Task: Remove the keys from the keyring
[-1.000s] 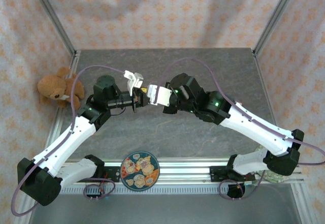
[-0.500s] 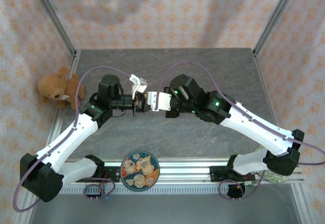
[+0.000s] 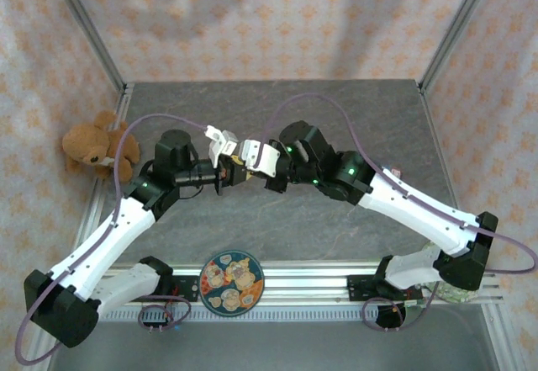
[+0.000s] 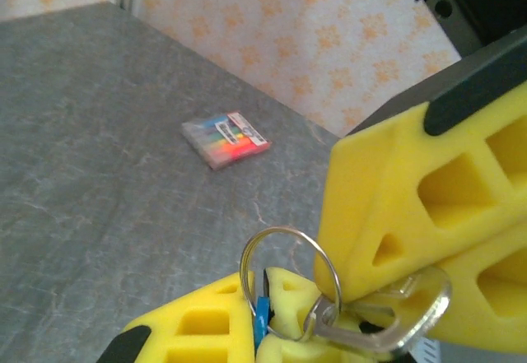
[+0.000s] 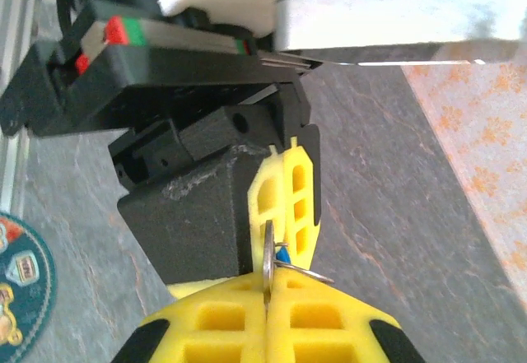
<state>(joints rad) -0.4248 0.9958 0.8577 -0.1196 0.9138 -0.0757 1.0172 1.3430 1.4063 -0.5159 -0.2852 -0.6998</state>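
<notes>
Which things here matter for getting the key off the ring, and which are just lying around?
In the job: pale thin metal key; thin metal keyring with blue tag.
Lying about: brown teddy bear; round patterned plate; small multicoloured packet.

And they've shifted again! The left gripper (image 3: 230, 174) and right gripper (image 3: 244, 162), pinching the keyring (image 4: 262, 320) and key (image 4: 366, 337) between them, sagged toward the near edge half a second ago. Now the pair has slid a touch left. The right gripper's white body has swung further from the near edge. The left arm's black elbow joint (image 3: 175, 149) has drifted left, and its shoulder block (image 3: 52, 310) has dropped lower in the top view.
</notes>
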